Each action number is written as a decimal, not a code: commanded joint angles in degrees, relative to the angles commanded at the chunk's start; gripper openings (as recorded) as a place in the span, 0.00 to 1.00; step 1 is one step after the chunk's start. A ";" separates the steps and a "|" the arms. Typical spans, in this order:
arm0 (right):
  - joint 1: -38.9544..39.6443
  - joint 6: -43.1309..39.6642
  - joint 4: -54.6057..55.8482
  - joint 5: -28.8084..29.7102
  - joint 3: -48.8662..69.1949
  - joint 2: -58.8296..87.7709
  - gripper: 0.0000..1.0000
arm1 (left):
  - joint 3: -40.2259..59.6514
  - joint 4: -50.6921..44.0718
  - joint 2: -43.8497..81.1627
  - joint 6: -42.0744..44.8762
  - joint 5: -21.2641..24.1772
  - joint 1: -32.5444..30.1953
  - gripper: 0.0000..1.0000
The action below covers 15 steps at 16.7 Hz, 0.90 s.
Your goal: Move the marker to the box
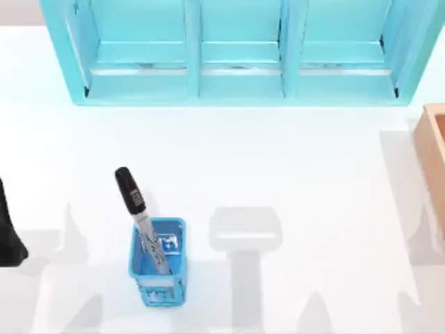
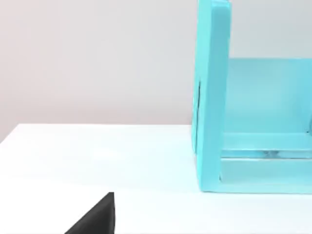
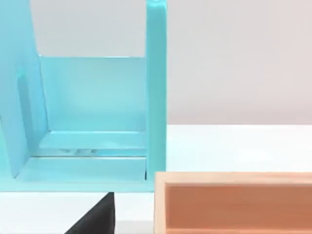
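One marker stands tilted in a small blue mesh basket at the near left of the white tabletop, its black cap leaning up toward the far left and its silver-grey barrel with black script dropping into the basket. The long axis therefore runs from the far left down to the near right, steeply enough that a grasp would likely take the capped upper end. The left arm is the nearer one: a dark part of it shows at the left edge of the top view, with the marker lying to its right and not far off; whether its end effector is open or closed I cannot tell. The box, tan and orange-brown with thick plain walls, sits at the far right edge of the tabletop, well apart from the marker, so the carry would cross most of the tabletop. A big cyan shelf cabinet, smooth and glossy with upright dividers, stands along the far side.
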 joint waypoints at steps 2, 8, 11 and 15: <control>0.05 0.01 0.01 0.00 0.03 0.05 1.00 | 0.00 0.00 0.00 0.00 0.00 0.00 1.00; 11.02 2.79 2.19 0.39 6.91 12.88 1.00 | 0.00 0.00 0.00 0.00 0.00 0.00 1.00; 20.65 5.51 4.71 1.38 13.73 26.98 1.00 | 0.00 0.00 0.00 0.00 0.00 0.00 1.00; 34.40 9.50 8.90 3.05 24.17 49.38 1.00 | 0.00 0.00 0.00 0.00 0.00 0.00 1.00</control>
